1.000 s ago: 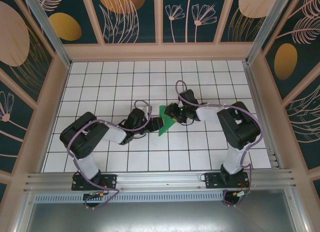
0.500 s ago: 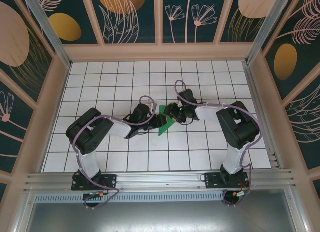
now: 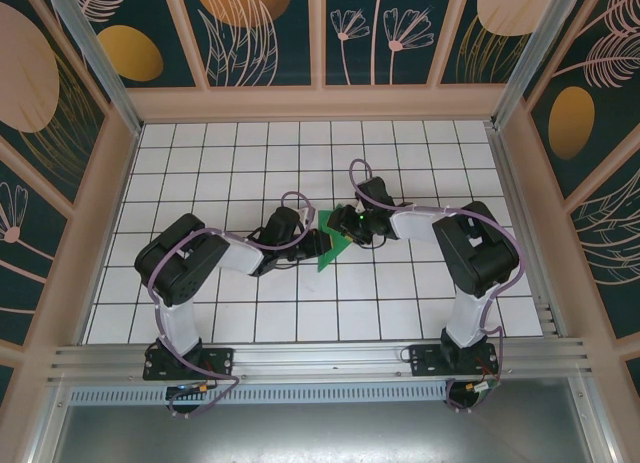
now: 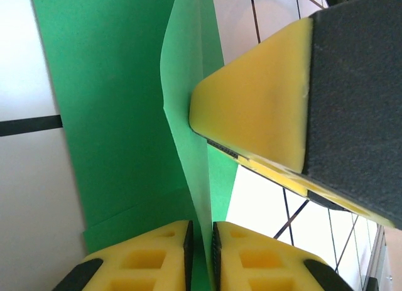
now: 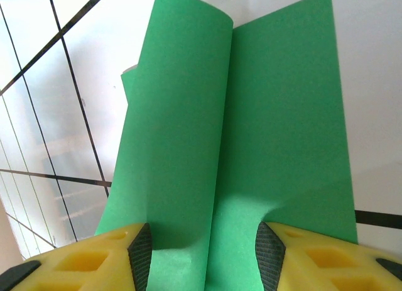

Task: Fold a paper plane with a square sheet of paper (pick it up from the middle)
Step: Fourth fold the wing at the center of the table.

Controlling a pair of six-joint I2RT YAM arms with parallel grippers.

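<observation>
A white gridded counter (image 3: 200, 163) is boxed in by floral panels. From above, the paper (image 3: 331, 253), a creased green shape, lies mid-counter between the two arms. The left hand (image 3: 318, 241) meets it from the left and the right hand (image 3: 347, 223) from the right.

Left wrist: the left hand (image 4: 201, 231) has its jaws almost closed, with a raised flap of paper (image 4: 113, 102) upright between them. The right hand's pad (image 4: 251, 109) touches that flap.

Right wrist: the right hand (image 5: 201, 241) stands about half open astride the centre crease. It seems to rest on the paper (image 5: 282, 115) without clamping it.

The pinch should probably sit squarely on the crease while the right hand keeps the lower layer flat, or the sheet may slide.

Compared with a second ago, the left arm has reached further in and its hand has narrowed onto the flap. The right arm is unmoved.
</observation>
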